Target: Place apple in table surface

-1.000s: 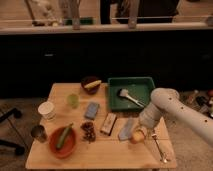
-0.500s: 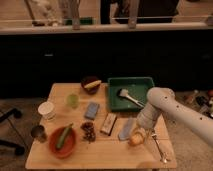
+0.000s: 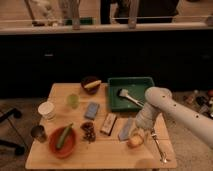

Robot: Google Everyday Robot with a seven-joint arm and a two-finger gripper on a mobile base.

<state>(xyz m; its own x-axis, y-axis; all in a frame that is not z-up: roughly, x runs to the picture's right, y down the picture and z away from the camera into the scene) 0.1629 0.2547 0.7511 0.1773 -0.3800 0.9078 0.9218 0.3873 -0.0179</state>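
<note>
The apple point(image 3: 135, 140) is a yellowish-red fruit low over the wooden table point(image 3: 100, 152), at the front right. My gripper point(image 3: 138, 133) is right over it at the end of the white arm point(image 3: 165, 105), which comes in from the right. The arm's wrist hides the top of the apple, and I cannot tell whether the apple rests on the wood.
A green tray point(image 3: 131, 85) holds a brush point(image 3: 126, 95) behind the arm. A fork point(image 3: 159, 147) lies right of the apple. Also on the table: blue sponge point(image 3: 92, 110), packets point(image 3: 108, 123), grapes point(image 3: 88, 131), red bowl point(image 3: 63, 141) with a cucumber, white cup point(image 3: 46, 110), metal cup point(image 3: 38, 133), green cup point(image 3: 73, 100), dark bowl point(image 3: 91, 83).
The arm has drawn in toward the left, carrying the apple over the table's front right part.
</note>
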